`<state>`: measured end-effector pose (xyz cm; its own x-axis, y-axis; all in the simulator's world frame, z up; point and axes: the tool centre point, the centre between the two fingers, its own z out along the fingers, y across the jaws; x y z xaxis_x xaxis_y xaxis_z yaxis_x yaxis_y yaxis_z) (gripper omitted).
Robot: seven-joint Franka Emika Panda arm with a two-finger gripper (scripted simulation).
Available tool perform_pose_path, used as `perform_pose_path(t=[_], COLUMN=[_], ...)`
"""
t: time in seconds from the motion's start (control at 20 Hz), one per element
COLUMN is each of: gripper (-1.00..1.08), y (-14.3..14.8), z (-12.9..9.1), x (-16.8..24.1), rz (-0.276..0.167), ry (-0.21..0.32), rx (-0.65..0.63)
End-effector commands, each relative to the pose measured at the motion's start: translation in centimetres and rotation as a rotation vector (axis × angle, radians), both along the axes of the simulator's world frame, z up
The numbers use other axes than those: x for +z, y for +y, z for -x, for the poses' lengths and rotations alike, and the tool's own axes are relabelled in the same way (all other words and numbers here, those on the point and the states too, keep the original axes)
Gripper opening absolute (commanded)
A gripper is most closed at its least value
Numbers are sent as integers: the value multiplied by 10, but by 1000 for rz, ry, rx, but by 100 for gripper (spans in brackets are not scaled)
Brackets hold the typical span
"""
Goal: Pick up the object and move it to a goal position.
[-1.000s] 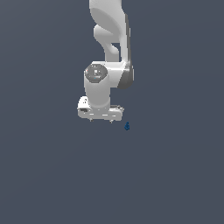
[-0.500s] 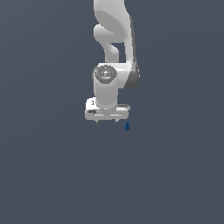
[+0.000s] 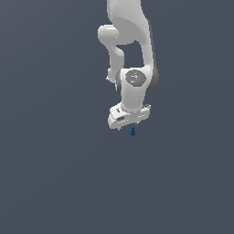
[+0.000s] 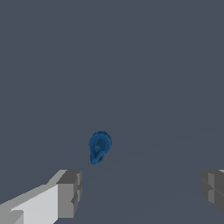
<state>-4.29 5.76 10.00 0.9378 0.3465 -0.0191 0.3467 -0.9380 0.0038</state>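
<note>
The object (image 3: 132, 132) is a tiny dark blue knob-shaped lump standing on the flat grey floor. In the exterior view my white gripper (image 3: 129, 125) hangs just above it, with the object right under its finger tips. In the wrist view the object (image 4: 99, 147) lies ahead of and between my two grey fingertips (image 4: 69, 193), closer to one of them. My gripper (image 4: 140, 192) is open wide and holds nothing. It does not touch the object.
The white arm (image 3: 130, 55) rises from the gripper toward the exterior view's top. All around is plain grey floor (image 3: 55, 173).
The arm has swung toward the exterior view's right, and the gripper has turned and come over the object. The object has not moved.
</note>
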Motion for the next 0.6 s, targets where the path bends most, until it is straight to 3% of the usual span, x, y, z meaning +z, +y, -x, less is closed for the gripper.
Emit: perform_pose_path(t=[0.0,0.25,0.55], gripper=[100,100,100], y=[16,32,32], z=[5,11,11], x=[-4,-7,-10], rz=[-5,-11,-11], ry=[-8,-15,-14], rx=[64,128,127])
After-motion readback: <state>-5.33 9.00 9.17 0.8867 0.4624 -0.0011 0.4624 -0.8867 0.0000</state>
